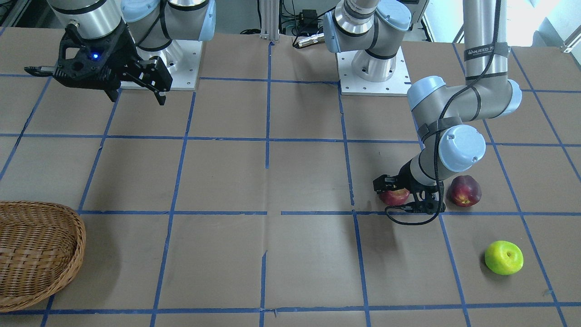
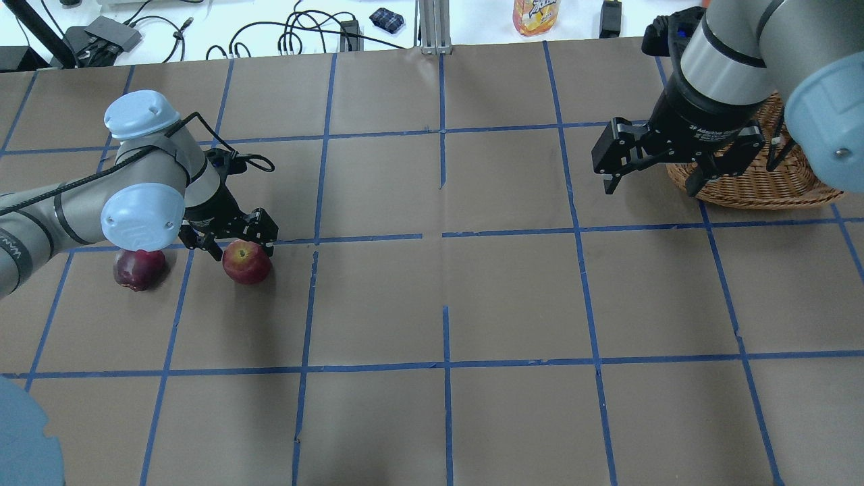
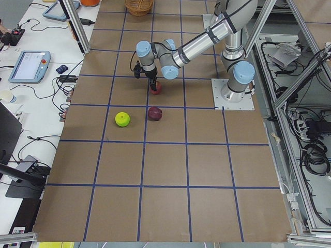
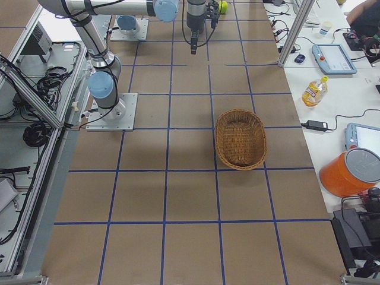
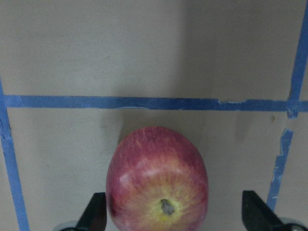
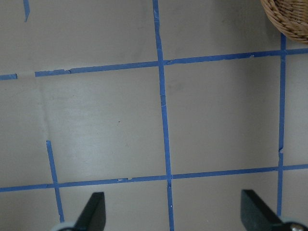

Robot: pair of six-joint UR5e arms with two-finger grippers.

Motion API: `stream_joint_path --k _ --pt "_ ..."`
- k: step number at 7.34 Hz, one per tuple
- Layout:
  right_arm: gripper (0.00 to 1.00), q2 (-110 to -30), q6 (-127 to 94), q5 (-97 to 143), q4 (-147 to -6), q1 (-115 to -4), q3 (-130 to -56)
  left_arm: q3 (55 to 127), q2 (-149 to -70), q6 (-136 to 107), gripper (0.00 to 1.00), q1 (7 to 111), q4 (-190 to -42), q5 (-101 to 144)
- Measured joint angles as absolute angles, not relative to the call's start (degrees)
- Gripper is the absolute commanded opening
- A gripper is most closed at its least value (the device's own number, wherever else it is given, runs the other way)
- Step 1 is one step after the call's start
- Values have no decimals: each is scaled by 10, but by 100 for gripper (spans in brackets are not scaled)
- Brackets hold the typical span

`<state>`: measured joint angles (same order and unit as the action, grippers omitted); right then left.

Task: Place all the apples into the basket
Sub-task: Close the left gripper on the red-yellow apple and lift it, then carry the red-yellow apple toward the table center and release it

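Note:
The red apple (image 2: 246,262) lies on the table between the jaws of my left gripper (image 2: 243,251), which is open and lowered around it. In the left wrist view the apple (image 5: 158,180) sits close to the left finger, with a wide gap to the right finger (image 5: 255,214). The dark maroon apple (image 2: 139,268) lies just beside it, partly under my left arm. The lime green apple (image 1: 504,257) lies alone nearer the operators' edge. The wicker basket (image 2: 756,182) stands at the far right. My right gripper (image 2: 651,189) is open and empty, hovering beside the basket.
The table is brown paper with a grid of blue tape (image 2: 443,233). Cables, a bottle (image 2: 535,15) and other gear lie beyond its far edge. The arm base plates (image 1: 374,72) stand at the robot's side of the table.

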<state>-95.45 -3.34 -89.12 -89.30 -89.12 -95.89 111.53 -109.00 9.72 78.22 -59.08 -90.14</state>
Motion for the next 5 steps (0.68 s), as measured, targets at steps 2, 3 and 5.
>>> stream_joint_path --k 2,3,5 --pt "100 -954 -34 -891 -893 -891 -959 1120 -1093 90 0 785 -555 -932" --pt "100 -954 -34 -891 -893 -891 -959 1116 -1085 79 0 790 -552 -935" --pt "100 -954 -33 -891 -894 -891 -959 1088 -1088 -48 0 828 -550 -844"
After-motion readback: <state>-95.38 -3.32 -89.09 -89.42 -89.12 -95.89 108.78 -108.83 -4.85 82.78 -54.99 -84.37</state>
